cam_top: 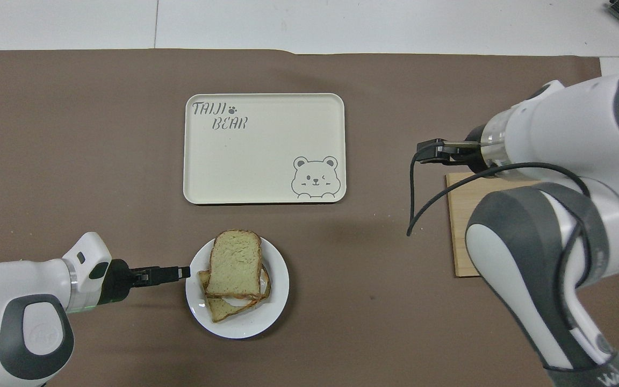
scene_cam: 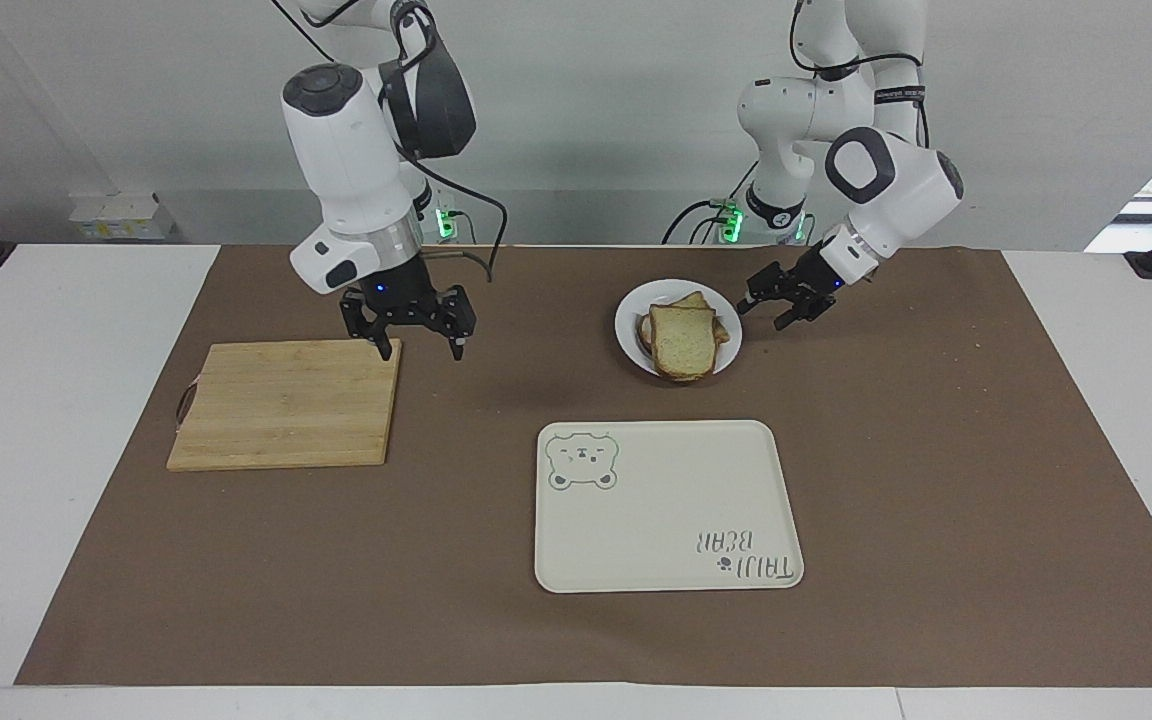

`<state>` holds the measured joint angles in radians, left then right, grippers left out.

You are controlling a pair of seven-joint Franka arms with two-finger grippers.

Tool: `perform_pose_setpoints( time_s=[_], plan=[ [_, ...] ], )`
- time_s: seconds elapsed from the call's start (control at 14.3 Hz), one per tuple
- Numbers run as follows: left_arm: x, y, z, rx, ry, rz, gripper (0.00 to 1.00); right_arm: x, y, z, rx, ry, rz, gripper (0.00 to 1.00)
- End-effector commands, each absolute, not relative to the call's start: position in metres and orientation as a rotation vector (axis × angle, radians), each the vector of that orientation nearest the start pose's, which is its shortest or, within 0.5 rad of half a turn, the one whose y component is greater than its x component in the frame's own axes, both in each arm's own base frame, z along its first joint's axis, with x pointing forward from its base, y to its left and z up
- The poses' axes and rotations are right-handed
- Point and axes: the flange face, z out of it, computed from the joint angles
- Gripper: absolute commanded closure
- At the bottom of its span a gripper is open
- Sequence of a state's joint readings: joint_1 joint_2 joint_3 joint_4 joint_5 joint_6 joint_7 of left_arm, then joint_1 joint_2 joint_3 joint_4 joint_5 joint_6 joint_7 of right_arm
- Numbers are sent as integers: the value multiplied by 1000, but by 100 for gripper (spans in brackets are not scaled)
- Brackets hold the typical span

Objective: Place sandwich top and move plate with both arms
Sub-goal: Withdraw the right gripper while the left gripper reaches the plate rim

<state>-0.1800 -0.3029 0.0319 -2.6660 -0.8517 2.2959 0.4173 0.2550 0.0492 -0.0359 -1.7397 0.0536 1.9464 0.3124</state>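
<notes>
Brown mat's tidy from my seat: sandwich top (scene_cam: 683, 340) sits on the plate (scene_cam: 631, 335), left gripper (scene_cam: 766, 306) beside it spread wide, right gripper (scene_cam: 417, 343) gaping over the cutting board (scene_cam: 286, 405) edge.

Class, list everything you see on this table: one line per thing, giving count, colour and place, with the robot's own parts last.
sandwich top: one, pale tan with brown crust, topping the stack on the plate.
plate: one, white, nearer the robots than the tray.
tray: one, cream, bear drawing.
cutting board: one, wooden, toward the right arm's end.
table cover: one, brown.
left tool: one, black, open, beside the plate's rim.
right tool: one, black, open, over the cutting board's edge.
</notes>
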Motion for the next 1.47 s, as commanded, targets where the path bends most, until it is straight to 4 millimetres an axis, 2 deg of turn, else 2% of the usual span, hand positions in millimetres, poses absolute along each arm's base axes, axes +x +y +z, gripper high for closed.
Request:
perform_pose_setpoints(
  time_s=[0.0,0.14,0.28,0.35,0.42,0.63,0.77,0.91,0.98,1.12,1.26,1.33,1.4],
  plan=[
    [381,-73,320,2497,61,49,0,573,103,580,-3059,201,-202,0],
    [379,-73,305,2479,104,36,2,572,84,598,-3066,241,-185,0],
    [377,-74,301,2454,141,26,15,570,71,618,-3077,269,-171,0],
    [373,-75,298,2455,146,13,25,568,64,624,-3091,282,-162,0],
    [371,-75,297,2450,148,5,30,567,58,629,-3099,294,-153,0],
    [366,-74,289,2440,185,-13,37,559,39,651,-3107,277,-131,0],
    [363,-75,287,2425,209,-18,38,552,25,659,-3112,265,-103,0],
    [359,-76,286,2416,216,-23,52,540,7,674,-3112,251,-130,0],
    [357,-79,285,2417,205,-35,58,533,7,675,-3112,246,-127,0],
    [353,-87,282,2419,181,-57,75,524,6,671,-3105,239,-87,0],
    [350,-92,281,2412,166,-77,80,518,7,669,-3104,238,-44,0],
    [349,-95,282,2411,155,-80,84,518,7,669,-3103,236,-48,0],
    [349,-95,281,2411,153,-84,93,518,7,668,-3105,210,-58,0]
  ],
)
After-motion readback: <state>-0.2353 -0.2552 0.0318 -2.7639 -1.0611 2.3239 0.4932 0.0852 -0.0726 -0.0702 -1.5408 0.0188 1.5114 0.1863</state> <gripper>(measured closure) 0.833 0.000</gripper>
